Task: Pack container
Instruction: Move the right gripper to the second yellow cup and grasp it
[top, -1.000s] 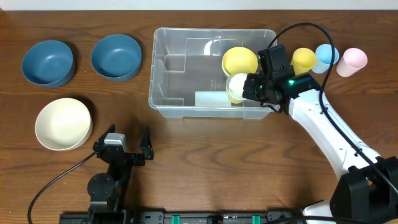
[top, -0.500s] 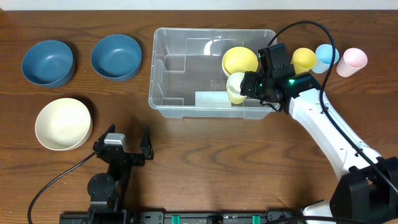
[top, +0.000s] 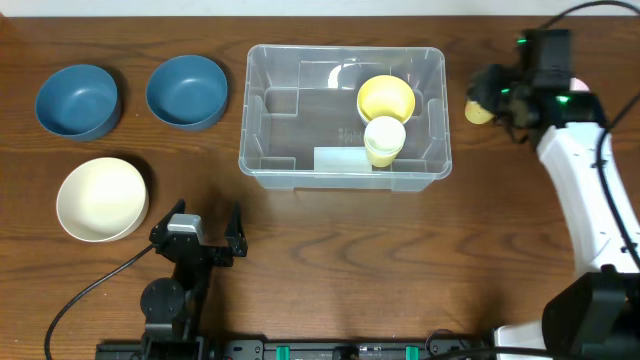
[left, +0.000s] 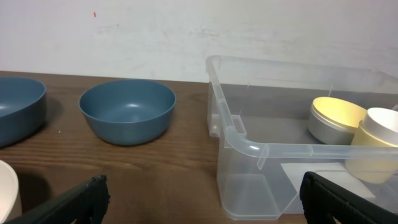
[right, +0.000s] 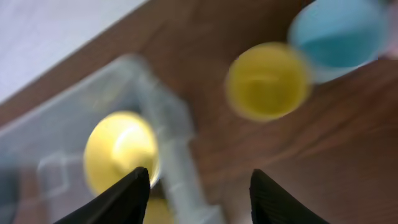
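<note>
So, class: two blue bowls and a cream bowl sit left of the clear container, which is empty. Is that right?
Not quite. The container is not empty: the overhead view shows a yellow bowl and a pale cup inside it. The rest stands.

The wooden table (top: 330, 250) carries a blue bowl (top: 77, 101) and a second blue bowl (top: 187, 91) side by side at far left, a cream bowl (top: 101, 199) nearer, the container (top: 344, 180) mid-table, and a yellow cup (right: 267, 81) just beside a blue cup (right: 339, 31) to its right.
</note>
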